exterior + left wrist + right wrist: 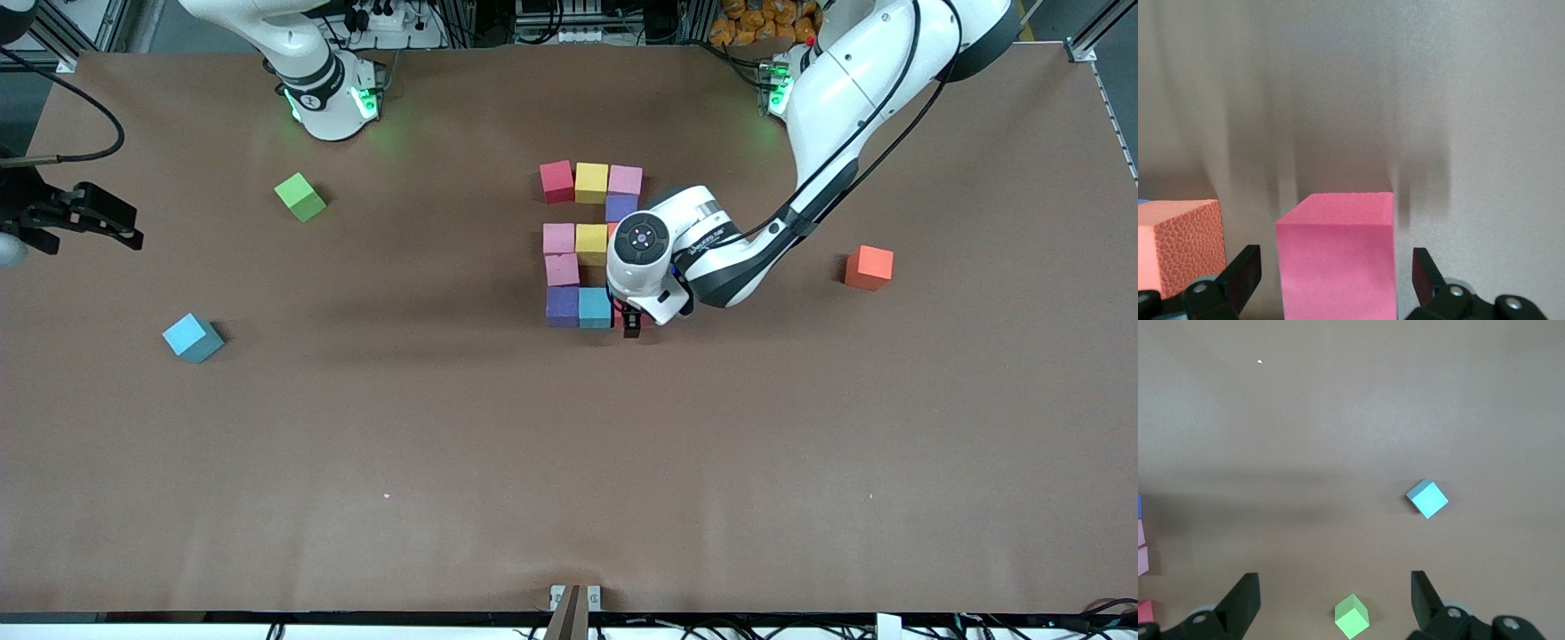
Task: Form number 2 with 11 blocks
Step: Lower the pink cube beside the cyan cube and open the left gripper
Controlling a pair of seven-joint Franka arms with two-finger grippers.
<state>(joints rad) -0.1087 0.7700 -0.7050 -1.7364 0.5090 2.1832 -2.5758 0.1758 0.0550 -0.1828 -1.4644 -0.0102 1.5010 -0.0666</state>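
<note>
Blocks lie in a figure at mid-table: a row of red, yellow and pink, a purple one, then pink and yellow, another pink, then purple and light blue. My left gripper is low beside the light blue block. In the left wrist view it stands open around a pink block, with a gap on each side. An orange block sits close by. My right gripper waits open at the right arm's end of the table.
A loose orange block lies toward the left arm's end. A loose light blue block and a green cube lie toward the right arm's end. Both also show in the right wrist view: light blue block, green cube.
</note>
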